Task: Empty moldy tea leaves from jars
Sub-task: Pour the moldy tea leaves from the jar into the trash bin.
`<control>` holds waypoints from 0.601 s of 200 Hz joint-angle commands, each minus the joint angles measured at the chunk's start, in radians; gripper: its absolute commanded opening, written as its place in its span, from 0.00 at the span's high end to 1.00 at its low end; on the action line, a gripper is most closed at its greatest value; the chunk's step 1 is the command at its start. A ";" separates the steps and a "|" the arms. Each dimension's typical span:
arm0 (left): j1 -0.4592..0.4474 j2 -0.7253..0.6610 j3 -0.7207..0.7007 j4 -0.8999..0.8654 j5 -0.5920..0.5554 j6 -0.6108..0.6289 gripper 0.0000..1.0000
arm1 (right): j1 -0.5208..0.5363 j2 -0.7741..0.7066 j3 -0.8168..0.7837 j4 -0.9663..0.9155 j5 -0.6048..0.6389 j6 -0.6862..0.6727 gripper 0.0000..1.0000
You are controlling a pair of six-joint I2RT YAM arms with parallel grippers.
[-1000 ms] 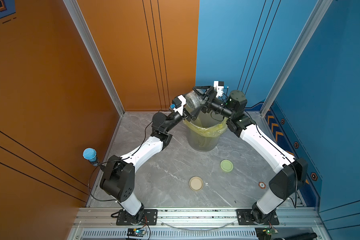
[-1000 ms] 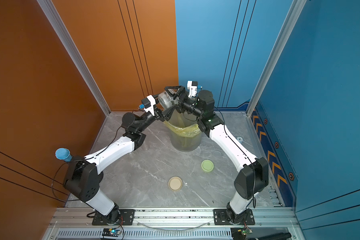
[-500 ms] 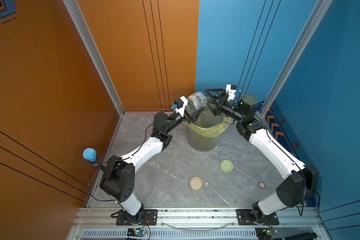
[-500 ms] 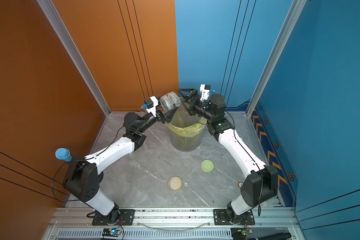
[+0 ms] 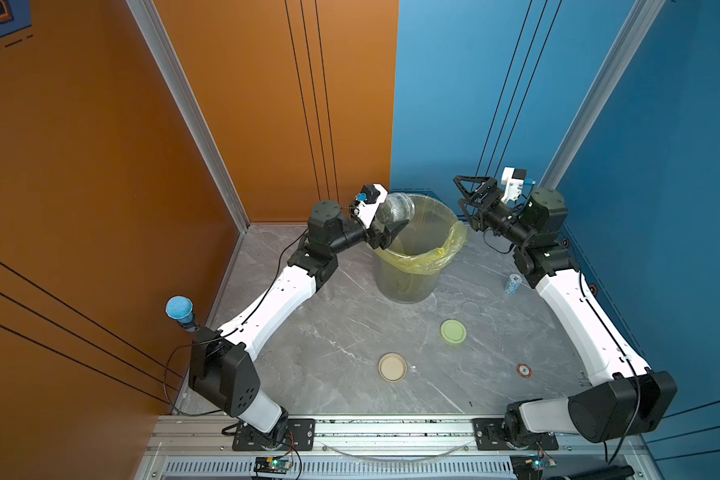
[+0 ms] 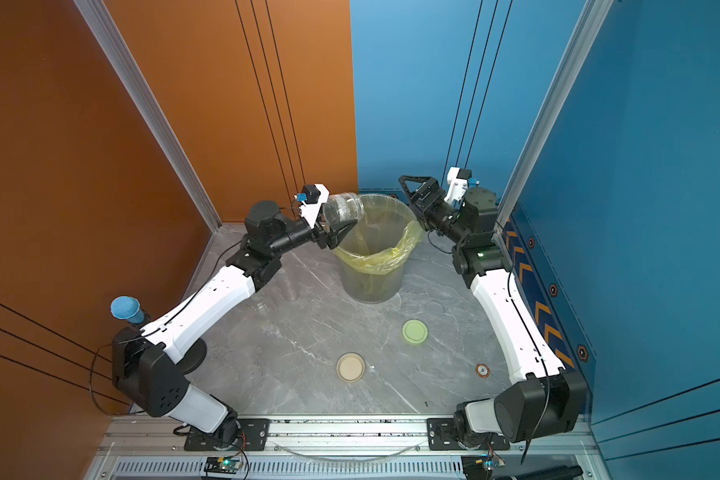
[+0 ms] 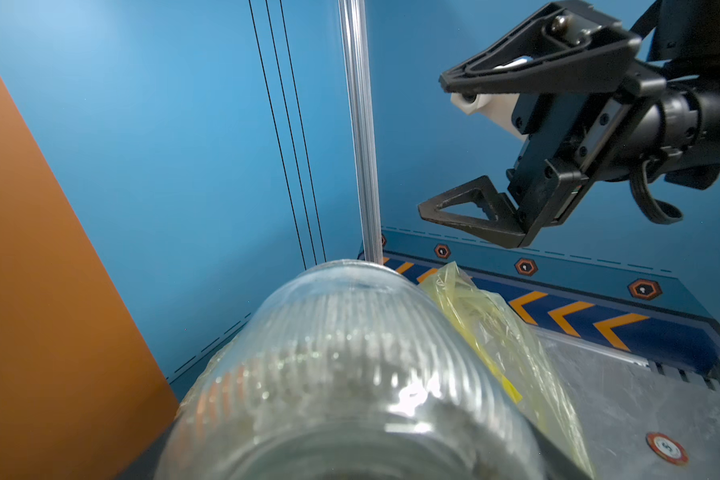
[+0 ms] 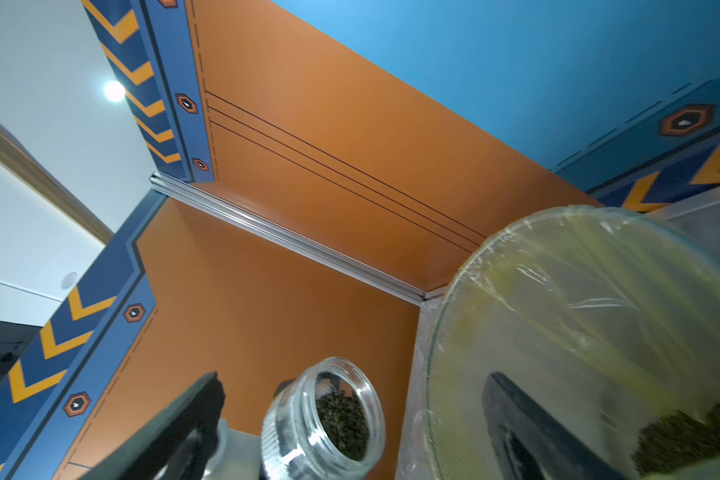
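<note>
The left gripper's [image 5: 396, 219] black fingers [image 5: 393, 232] are clamped round a ribbed glass jar [image 5: 399, 206], gripping its body. The jar is lidless and lies tipped on its side in the air, its mouth over the rim of the bin [image 5: 412, 286] on the bin's left side; both top views show this [image 6: 344, 210]. In the right wrist view the tea leaves [image 8: 341, 419] sit inside the jar [image 8: 292, 436] as a dark crumbly heap seen through the open mouth. In the left wrist view the jar's ribbed wall [image 7: 350, 365] fills the foreground.

The right gripper [image 5: 460, 195] hangs in the air just beside the bin's right rim, its jaws spread wide with nothing between them; the left wrist view shows the gap plainly [image 7: 431, 145].

The bin is translucent grey, lined with a yellow bag [image 5: 449, 249], and stands near the far edge of the grey marbled bench [image 5: 350, 332]. Dark crumbs show through the bag in the right wrist view [image 8: 682, 432].

A pale green lid [image 5: 453, 331] lies flat mid-bench, and a beige lid [image 5: 392, 367] lies nearer the front edge, the two well apart. A small orange-rimmed disc [image 5: 523, 370] lies by the right arm.
</note>
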State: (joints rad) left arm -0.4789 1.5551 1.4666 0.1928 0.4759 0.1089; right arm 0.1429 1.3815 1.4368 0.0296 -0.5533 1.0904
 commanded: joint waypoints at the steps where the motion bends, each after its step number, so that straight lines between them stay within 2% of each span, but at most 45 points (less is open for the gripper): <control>1: -0.013 -0.010 0.126 -0.285 -0.027 0.069 0.48 | -0.033 -0.011 0.037 -0.155 -0.017 -0.129 0.00; 20: -0.023 0.033 0.231 -0.469 -0.046 0.093 0.48 | -0.049 -0.009 0.042 -0.208 0.002 -0.183 0.00; 56: -0.036 0.147 0.424 -0.701 -0.079 0.083 0.50 | -0.061 0.036 0.049 -0.258 0.007 -0.250 0.00; 97: -0.082 0.325 0.676 -0.940 -0.160 0.066 0.50 | -0.072 0.139 0.120 -0.331 -0.017 -0.315 0.00; 120: -0.116 0.453 0.861 -1.093 -0.254 0.079 0.50 | -0.066 0.169 0.129 -0.335 -0.017 -0.327 0.00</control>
State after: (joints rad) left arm -0.5568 1.9217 2.1563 -0.6930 0.3260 0.1761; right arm 0.0765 1.5288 1.5318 -0.2550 -0.5518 0.8200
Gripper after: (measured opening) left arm 0.832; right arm 0.996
